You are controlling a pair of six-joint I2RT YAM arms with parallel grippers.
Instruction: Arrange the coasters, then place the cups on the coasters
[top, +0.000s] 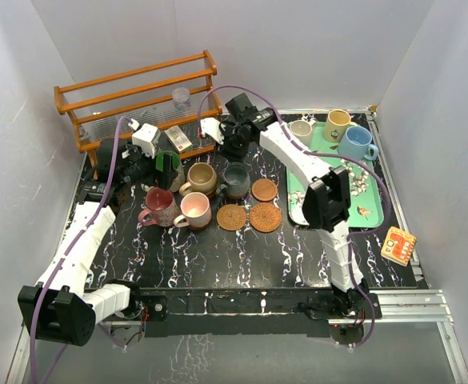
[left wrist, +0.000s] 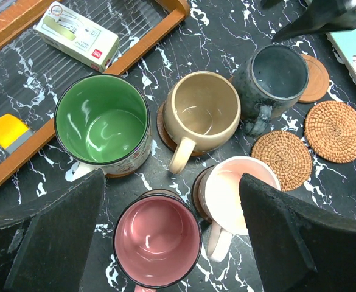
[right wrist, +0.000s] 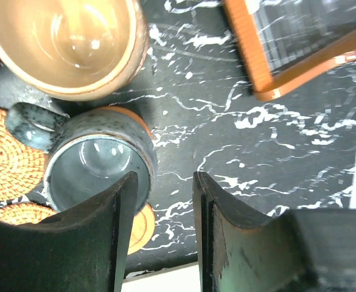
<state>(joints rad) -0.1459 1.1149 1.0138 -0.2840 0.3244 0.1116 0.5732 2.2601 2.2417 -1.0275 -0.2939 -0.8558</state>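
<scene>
Step judged: release of grey-blue mug (right wrist: 95, 167) onto wooden coaster (right wrist: 139, 120). Right gripper (right wrist: 165, 182) seen partly open, nothing clamped; mostly bare tabletop (right wrist: 257, 152) visible between jaws. Mug stands mid-tabletop, nearer far edge, just beside one finger; contact cannot be told. Jaws should be widened fully, then wrist raised straight, so mug is not dragged off coaster. Left gripper (left wrist: 173, 176) wide open, empty.
</scene>
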